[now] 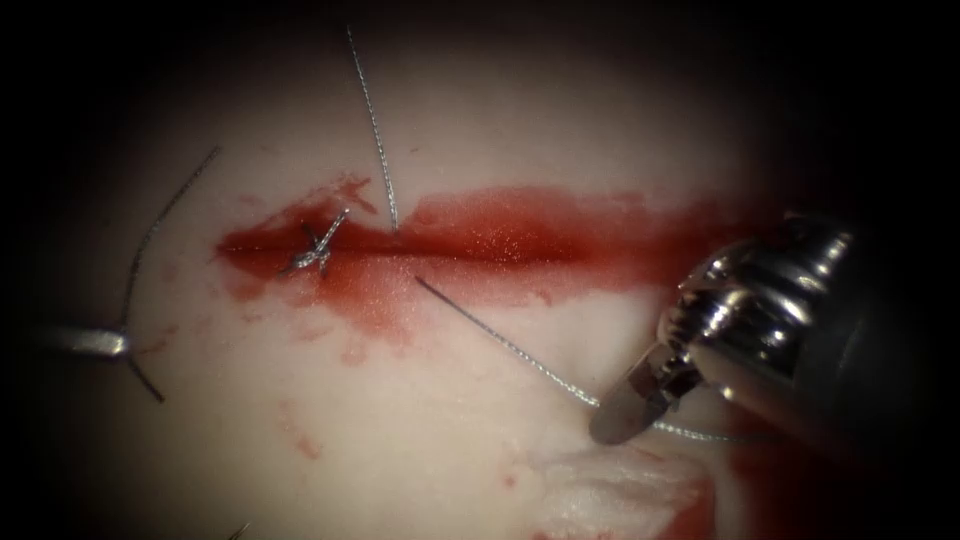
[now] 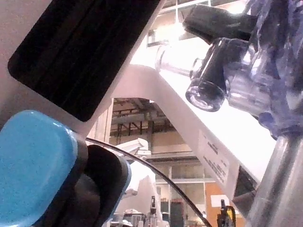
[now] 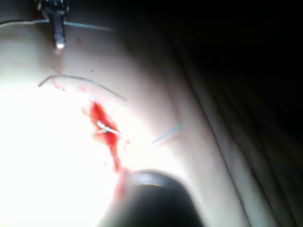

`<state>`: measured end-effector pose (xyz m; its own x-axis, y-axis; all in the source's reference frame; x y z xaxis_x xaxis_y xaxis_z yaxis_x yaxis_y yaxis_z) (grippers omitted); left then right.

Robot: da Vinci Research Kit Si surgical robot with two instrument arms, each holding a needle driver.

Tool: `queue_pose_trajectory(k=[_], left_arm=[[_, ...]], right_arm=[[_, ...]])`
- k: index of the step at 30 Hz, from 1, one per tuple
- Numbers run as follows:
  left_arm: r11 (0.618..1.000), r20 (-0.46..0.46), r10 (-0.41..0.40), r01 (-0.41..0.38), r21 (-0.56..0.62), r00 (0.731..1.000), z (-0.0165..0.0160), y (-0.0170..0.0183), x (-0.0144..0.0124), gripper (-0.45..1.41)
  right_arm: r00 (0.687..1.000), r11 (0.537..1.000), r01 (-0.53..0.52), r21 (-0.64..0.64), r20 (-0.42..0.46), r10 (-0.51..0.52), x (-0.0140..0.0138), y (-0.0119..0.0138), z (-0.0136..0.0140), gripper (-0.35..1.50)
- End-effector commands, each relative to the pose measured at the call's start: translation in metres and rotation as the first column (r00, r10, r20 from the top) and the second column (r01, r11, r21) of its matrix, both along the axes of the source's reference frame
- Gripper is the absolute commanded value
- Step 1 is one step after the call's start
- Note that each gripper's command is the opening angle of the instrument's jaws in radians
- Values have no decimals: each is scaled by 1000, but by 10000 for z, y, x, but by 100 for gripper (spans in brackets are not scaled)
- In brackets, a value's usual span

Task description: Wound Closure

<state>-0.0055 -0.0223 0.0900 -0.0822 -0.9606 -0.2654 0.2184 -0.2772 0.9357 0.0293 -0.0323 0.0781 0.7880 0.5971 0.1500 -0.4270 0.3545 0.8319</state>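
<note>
The right tool (image 1: pixel 640 400) sits below the right part of the cut (image 1: pixel 500 240), its jaws clamped on the thread (image 1: pixel 520 350) just off the tissue (image 1: pixel 420 450). From that grip the thread runs slantwise up to the cut's lower lip. At the tissue's left edge the left tool (image 1: pixel 95 343) has its tip near a loose curved piece of thread lying on the tissue, not holding it. A knot (image 1: pixel 315 250) sits at the cut's left end amid red fluid (image 1: pixel 560 230).
</note>
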Motion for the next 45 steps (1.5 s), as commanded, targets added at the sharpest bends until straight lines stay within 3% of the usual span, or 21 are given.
queue_pose_trajectory(k=[1,7,8,10,12,14,15,16,17,18,21,24,26,29,32,35,36,38,41,44,45], left_arm=[[1000,1,0,0,-18,1000,-3,11,-7,-45],[976,-65,47,-59,-210,997,6,11,-12,-45],[958,-105,56,-83,-276,993,9,12,-13,-15],[896,-194,73,-150,-419,978,14,15,-14,79],[706,-299,141,-308,-638,944,19,20,-11,108],[369,-408,234,-469,-803,883,4,25,-9,130],[234,-489,256,-544,-806,834,-6,32,-8,133],[174,-567,256,-614,-770,783,-17,39,-9,140],[171,-577,261,-625,-762,774,-22,41,-9,140],[184,-580,259,-629,-755,772,-29,42,-10,140],[217,-586,238,-630,-745,775,-46,42,-15,138],[111,-636,209,-664,-739,743,-62,46,-21,136],[-88,-725,155,-722,-687,671,-74,49,-26,138],[-165,-784,103,-767,-620,612,-87,48,-32,140],[-80,-746,142,-744,-664,650,-95,34,-53,130],[-67,-681,208,-684,-726,702,-92,19,-79,125],[-54,-639,243,-647,-760,730,-83,7,-99,125],[-53,-625,256,-634,-771,738,-79,2,-107,126],[92,-551,297,-598,-796,780,-55,-20,-138,126],[365,-410,369,-536,-762,834,-26,-39,-163,103],[491,-347,374,-502,-712,860,-17,-44,-171,91]], right_arm=[[1000,1000,-10,-12,-2,10,12,13,1,-35],[1000,1000,-15,-12,1,15,18,13,0,-35],[1000,1000,-17,-10,-1,17,19,13,0,-35],[1000,1000,-19,-4,-4,19,21,13,0,-35],[999,1000,-31,-3,-9,31,25,14,0,-35],[997,998,-68,6,-36,68,33,15,0,-35],[994,995,-97,13,-57,97,37,16,0,-5],[990,994,-104,-10,-101,103,40,17,0,58],[984,993,-110,-52,-144,102,42,18,0,100],[979,987,-135,-83,-168,120,43,19,-1,113],[962,964,-221,-146,-194,191,43,26,-5,115],[954,951,-257,-172,-200,221,42,34,-10,115],[950,944,-277,-177,-197,242,41,42,-13,115],[941,931,-319,-177,-179,288,39,53,-19,113],[906,875,-417,-246,-197,376,37,68,-29,120],[854,814,-517,-265,-232,466,33,82,-42,123],[805,776,-589,-225,-247,539,27,93,-52,118],[779,755,-623,-204,-248,575,22,100,-60,115],[695,681,-717,-151,-238,679,6,118,-82,103],[619,606,-784,-132,-226,752,-4,126,-95,85],[581,566,-813,-134,-221,783,-8,128,-97,88]])
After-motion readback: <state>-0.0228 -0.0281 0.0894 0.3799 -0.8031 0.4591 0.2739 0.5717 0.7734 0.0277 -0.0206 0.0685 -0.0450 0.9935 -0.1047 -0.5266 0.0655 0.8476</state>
